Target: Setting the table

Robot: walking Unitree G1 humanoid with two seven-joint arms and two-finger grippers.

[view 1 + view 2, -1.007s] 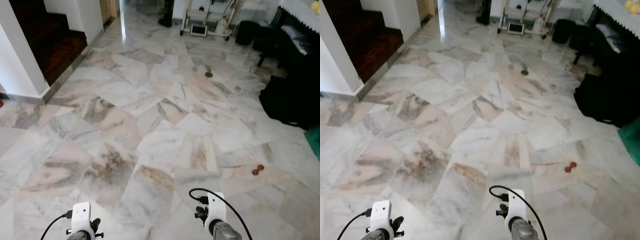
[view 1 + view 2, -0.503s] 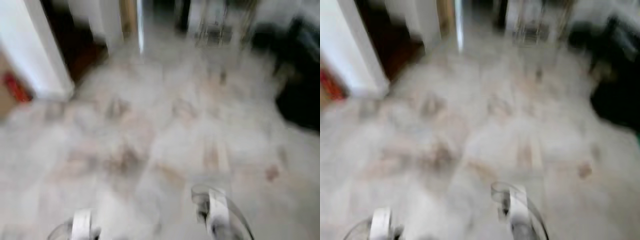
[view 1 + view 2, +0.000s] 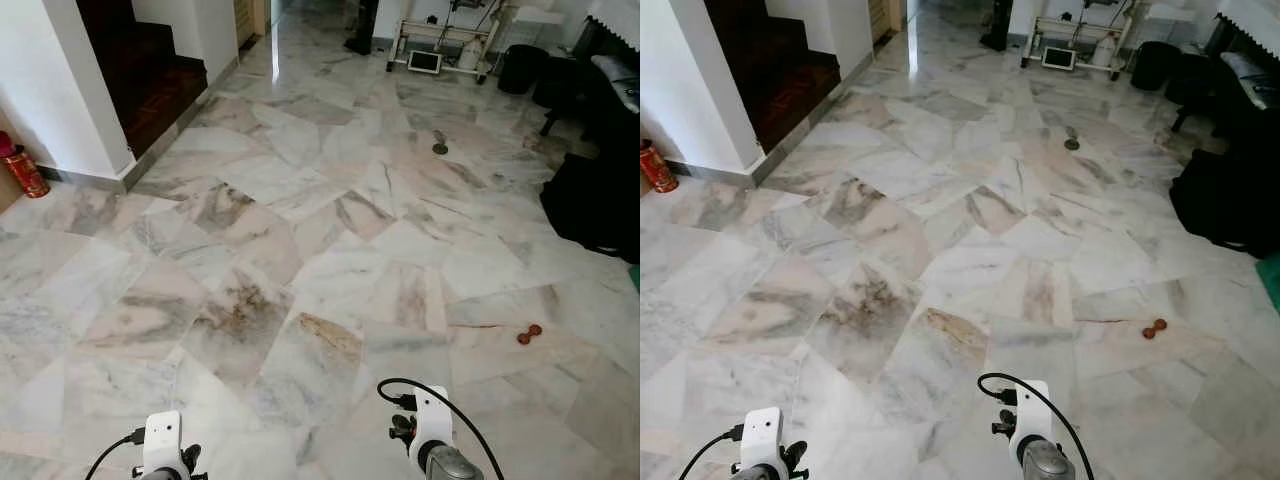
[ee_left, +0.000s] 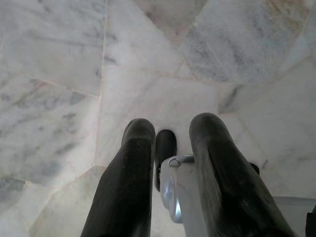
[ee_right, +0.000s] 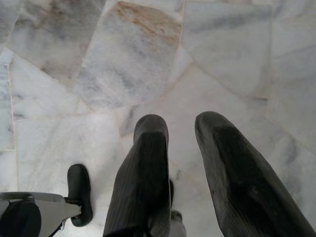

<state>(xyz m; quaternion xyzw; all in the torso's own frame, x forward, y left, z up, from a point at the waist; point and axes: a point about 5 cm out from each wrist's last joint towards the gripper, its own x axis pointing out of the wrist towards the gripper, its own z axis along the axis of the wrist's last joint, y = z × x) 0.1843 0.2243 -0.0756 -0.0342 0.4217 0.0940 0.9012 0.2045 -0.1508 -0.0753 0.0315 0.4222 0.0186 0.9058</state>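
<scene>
Sharpening again, marble floor (image 3: pixel 300 250) (extinguisher (image 3: pixel 22 170) appears).

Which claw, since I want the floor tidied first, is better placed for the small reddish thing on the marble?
Right, probably. The reddish thing lies ahead on the robot's right, nearer the right claw; the left claw hangs opposite. Both are open, empty.

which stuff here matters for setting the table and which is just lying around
For the job:
left gripper, open, nothing held
right gripper, open, nothing held
No tableware to be made out.

Lying about:
small brown object on the marble floor
red canister by the wall
</scene>
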